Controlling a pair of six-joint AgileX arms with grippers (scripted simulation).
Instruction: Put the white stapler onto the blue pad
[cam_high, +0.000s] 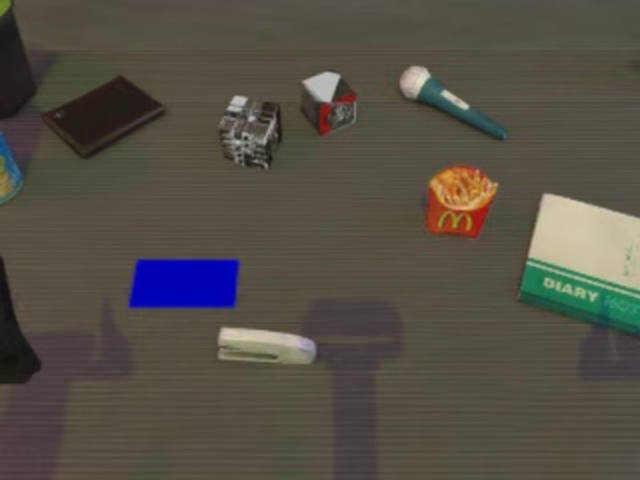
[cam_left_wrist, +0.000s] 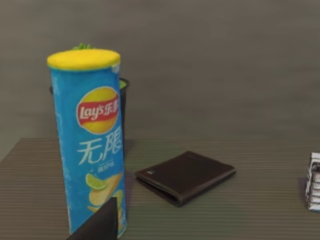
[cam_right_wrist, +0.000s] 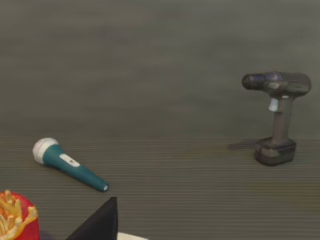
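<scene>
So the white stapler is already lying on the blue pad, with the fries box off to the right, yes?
Not quite. In the top view the white stapler lies on the bare table just below the blue pad, not on it. The fries box is indeed off to the right.

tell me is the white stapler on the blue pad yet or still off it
Off it. The white stapler lies flat on the table, just below the blue pad in the top view, with a gap between them.

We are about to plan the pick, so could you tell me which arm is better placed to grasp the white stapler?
Probably the left. The white stapler and the blue pad both lie left of the table's middle, nearer the left arm at the left edge. The right arm is out of the top view.
</scene>
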